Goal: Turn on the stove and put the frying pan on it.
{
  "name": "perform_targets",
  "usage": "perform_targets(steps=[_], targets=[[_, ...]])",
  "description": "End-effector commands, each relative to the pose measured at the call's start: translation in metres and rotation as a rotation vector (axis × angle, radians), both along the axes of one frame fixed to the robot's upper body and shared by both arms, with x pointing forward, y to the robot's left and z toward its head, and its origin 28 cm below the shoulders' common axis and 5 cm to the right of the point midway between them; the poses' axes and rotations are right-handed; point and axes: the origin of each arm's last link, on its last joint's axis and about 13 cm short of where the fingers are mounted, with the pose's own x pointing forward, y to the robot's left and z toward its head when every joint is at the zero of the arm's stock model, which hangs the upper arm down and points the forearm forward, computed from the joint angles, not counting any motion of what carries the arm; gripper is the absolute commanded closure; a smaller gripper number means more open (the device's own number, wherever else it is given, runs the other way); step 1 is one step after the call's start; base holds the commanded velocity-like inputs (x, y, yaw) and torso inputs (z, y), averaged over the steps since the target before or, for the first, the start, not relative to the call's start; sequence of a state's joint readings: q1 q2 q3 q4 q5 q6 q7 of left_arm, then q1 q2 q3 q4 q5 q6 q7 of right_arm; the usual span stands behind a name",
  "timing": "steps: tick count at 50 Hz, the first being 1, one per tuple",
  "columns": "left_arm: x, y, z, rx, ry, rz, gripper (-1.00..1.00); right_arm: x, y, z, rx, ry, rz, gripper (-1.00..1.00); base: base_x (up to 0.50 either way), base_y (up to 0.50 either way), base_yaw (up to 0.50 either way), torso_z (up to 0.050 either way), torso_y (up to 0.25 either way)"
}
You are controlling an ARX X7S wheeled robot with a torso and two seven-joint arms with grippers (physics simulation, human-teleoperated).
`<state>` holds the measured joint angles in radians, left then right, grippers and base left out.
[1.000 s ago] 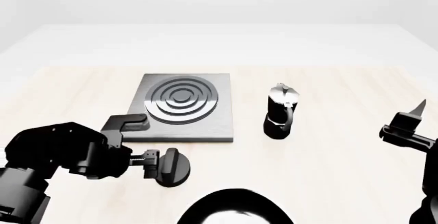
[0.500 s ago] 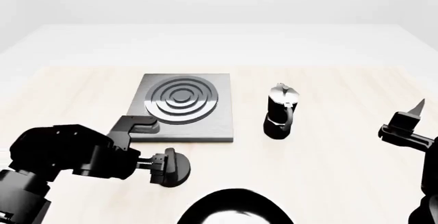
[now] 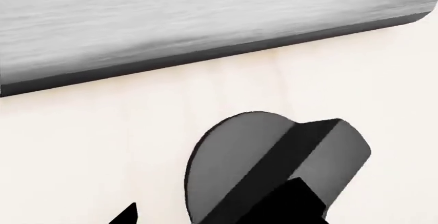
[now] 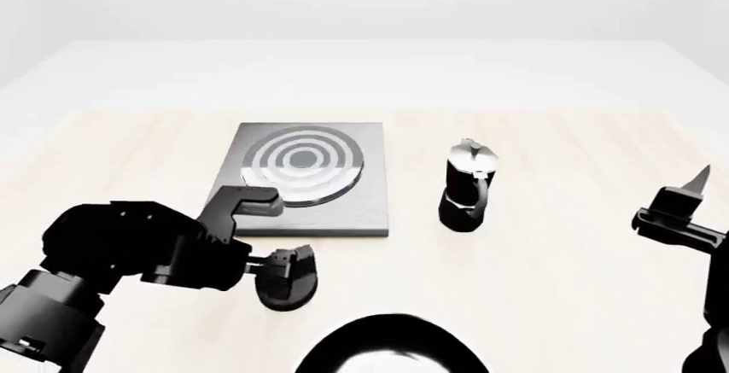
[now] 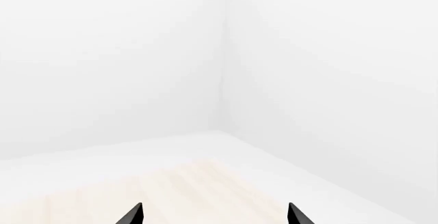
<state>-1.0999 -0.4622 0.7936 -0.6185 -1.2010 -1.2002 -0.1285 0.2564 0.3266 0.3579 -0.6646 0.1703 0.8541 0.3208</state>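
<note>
Black knob (image 4: 286, 279), ridge running diagonally, sits under the open left claw (image 4: 280, 264).

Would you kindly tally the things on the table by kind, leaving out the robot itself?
Stove slab: 1
Knob: 1
Moka pot: 1
Frying pan: 1
Total: 4

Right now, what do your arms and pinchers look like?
Both arms are glossy black, built from chunky rounded segments. The left gripper has pointed black fingertips. The right gripper ends in thin, pointed black fingertips. No cables or markings show.
</note>
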Motion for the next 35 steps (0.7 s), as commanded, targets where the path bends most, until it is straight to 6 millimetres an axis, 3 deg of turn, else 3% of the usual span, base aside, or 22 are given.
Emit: perform_targets(steps=[1, 25, 28, 30, 33, 35], targets=[[0.013, -0.015, 0.012, -0.039, -0.071, -0.049, -1.00, -0.002, -0.002, 0.001, 0.022, -0.008, 0.007, -1.00, 0.00, 0.00, 0.00, 0.000, 0.000], [0.026, -0.018, 0.022, -0.014, -0.137, 0.116, -1.00, -0.002, -0.001, -0.001, 0.023, -0.004, 0.010, -1.00, 0.00, 0.00, 0.00, 0.000, 0.000], [0.020, -0.022, 0.037, -0.046, -0.282, 0.086, -1.00, -0.001, -0.001, -0.001, 0.024, -0.004, 0.013, -1.00, 0.00, 0.00, 0.00, 0.000, 0.000], [0.003, -0.027, 0.071, -0.116, -0.391, 0.029, -1.00, 0.000, 0.000, 0.000, 0.024, 0.001, 0.018, -1.00, 0.00, 0.00, 0.00, 0.000, 0.000], [-0.009, -0.029, 0.100, 0.002, -0.499, 0.044, -1.00, 0.001, 0.003, 0.001, 0.020, 0.000, 0.030, -1.00, 0.00, 0.00, 0.00, 0.000, 0.000], [-0.021, -0.029, 0.135, -0.121, -0.652, 0.064, -1.00, 0.002, 0.004, 0.003, 0.021, -0.003, 0.043, -1.00, 0.00, 0.00, 0.00, 0.000, 0.000]])
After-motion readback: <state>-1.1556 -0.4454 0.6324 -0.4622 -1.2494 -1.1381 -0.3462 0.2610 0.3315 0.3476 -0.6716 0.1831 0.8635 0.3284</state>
